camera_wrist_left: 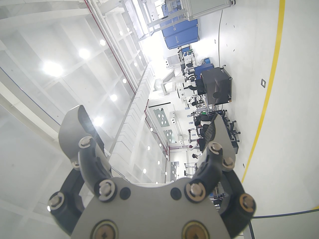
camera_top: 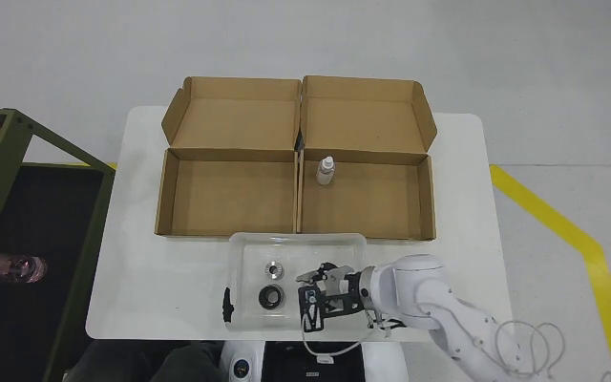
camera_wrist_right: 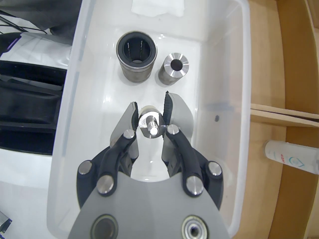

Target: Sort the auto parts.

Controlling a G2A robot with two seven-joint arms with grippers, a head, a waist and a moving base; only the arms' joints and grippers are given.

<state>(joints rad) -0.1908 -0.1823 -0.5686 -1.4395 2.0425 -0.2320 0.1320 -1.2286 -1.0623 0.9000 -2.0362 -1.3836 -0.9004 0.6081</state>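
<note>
Presently the bench [camera_top: 458, 286] carries two open cardboard boxes [camera_top: 229, 196], side by side on the far side of a clear tub [camera_top: 286, 250]. A small bottle [camera_top: 326, 171] stands in the box on the robot's right.

Inside the tub are a large dark sleeve [camera_wrist_right: 136, 58], a smaller silver collet [camera_wrist_right: 173, 69] just beside it, and a metal stud [camera_wrist_right: 150, 126]. The right gripper [camera_wrist_right: 150, 103] is in the tub, fingers pinching the stud from both sides. The stud appears tilted, held clear of the tub floor.

The left gripper [camera_wrist_left: 148, 119] has its fingers spread on nothing and points away from the tub, so the right arm is the nearer.

The right wrist view resolves the grip itself. The top view gives the lie of both boxes beyond the tub.
</note>
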